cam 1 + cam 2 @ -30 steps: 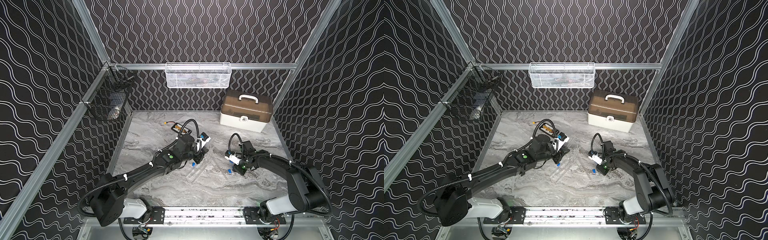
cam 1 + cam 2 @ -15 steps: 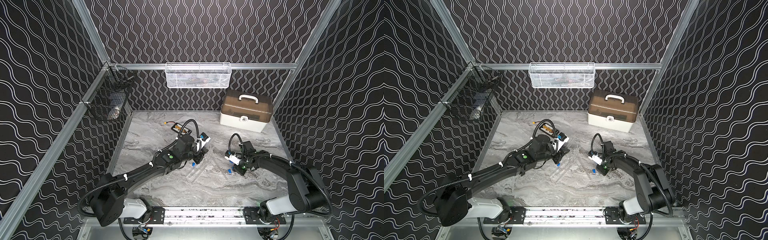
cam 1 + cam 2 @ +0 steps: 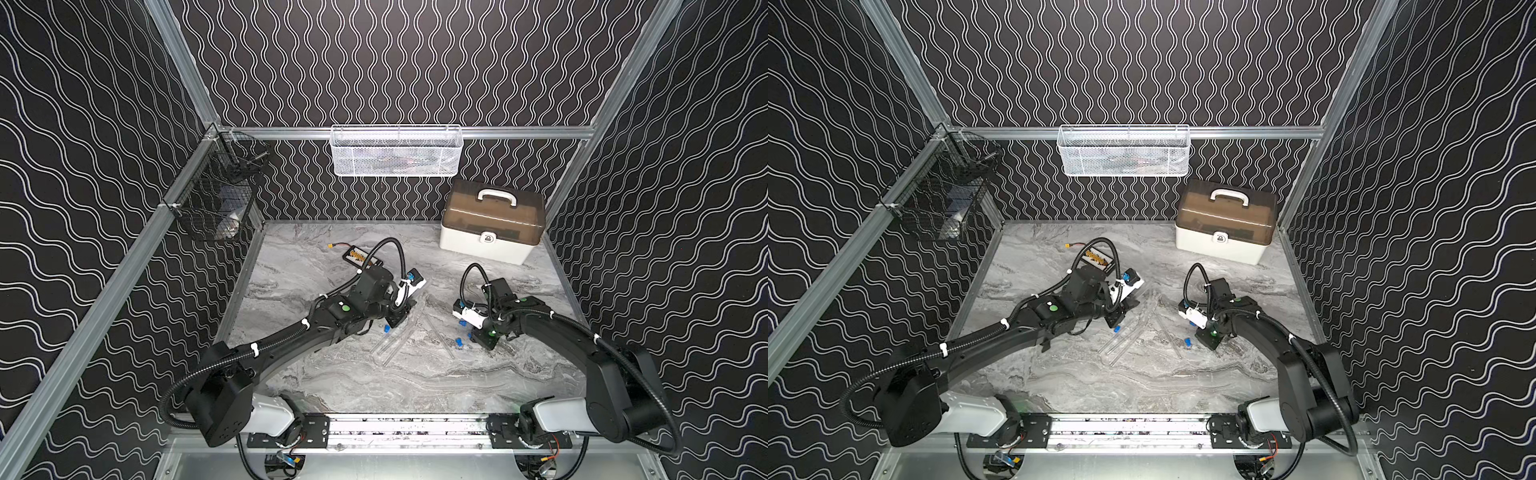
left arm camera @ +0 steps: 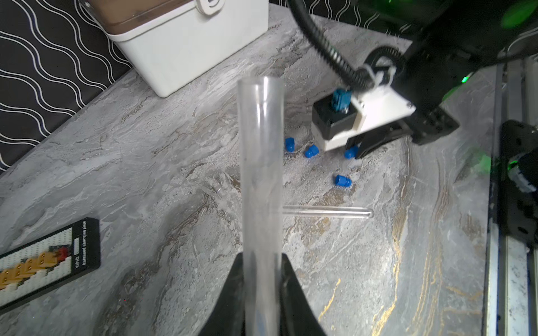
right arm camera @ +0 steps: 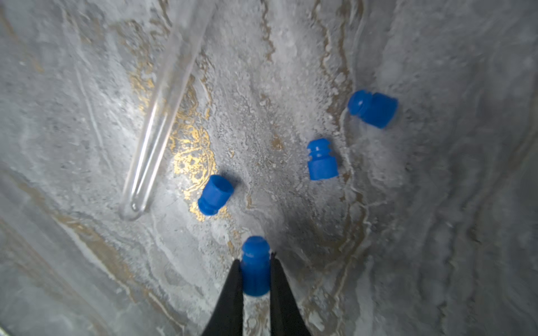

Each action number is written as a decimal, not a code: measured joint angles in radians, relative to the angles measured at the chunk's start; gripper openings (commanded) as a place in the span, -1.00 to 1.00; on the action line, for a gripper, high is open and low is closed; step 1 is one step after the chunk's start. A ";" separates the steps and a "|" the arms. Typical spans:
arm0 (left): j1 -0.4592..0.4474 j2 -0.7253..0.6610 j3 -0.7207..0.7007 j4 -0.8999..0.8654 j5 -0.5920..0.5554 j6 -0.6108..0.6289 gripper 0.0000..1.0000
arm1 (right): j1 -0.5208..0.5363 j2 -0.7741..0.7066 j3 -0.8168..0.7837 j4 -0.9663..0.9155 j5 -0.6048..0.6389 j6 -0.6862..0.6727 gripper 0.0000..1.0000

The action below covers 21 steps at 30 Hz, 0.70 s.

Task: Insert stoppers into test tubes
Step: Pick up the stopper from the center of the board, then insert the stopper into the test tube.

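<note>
Right wrist view: the right fingers (image 5: 230, 299) are clenched on a blue held stopper (image 5: 255, 266), its rounded end poking past their tips just above the marble table (image 5: 436, 232). Beyond it, three loose stoppers (image 5: 215, 195) lie on their sides, apart from one another. A clear lying test tube (image 5: 163, 116) rests flat beside the nearest of them, with its closed round end toward the fingers. In the left wrist view the left fingers (image 4: 233, 299) grasp a held test tube (image 4: 260, 174) by its lower part. It juts out from them off the table, open mouth at the far end. Past it the lying test tube (image 4: 326, 211) shows again, then the loose stoppers (image 4: 343, 180). In both top views the arms reach in from the front rail. More test tubes (image 3: 390, 345) lie fanned on the table between them, and a lone stopper (image 3: 386, 328) sits just beside the left arm's wrist. Farther back lies a black-and-yellow charging board (image 3: 361, 257). Behind it, at the back right, stands a white box (image 3: 492, 224) with a brown lid. A white mesh basket (image 3: 397, 151) hangs on the rear wall.
</note>
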 measured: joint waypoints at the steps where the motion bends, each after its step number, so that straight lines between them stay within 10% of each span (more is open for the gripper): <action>1: 0.000 0.008 0.012 -0.026 -0.003 0.034 -1.00 | 0.000 -0.014 0.027 -0.038 -0.003 0.000 -0.72; 21: -0.035 0.023 0.060 -0.238 -0.059 0.612 -1.00 | 0.212 0.039 0.519 -0.436 -0.227 0.100 -0.67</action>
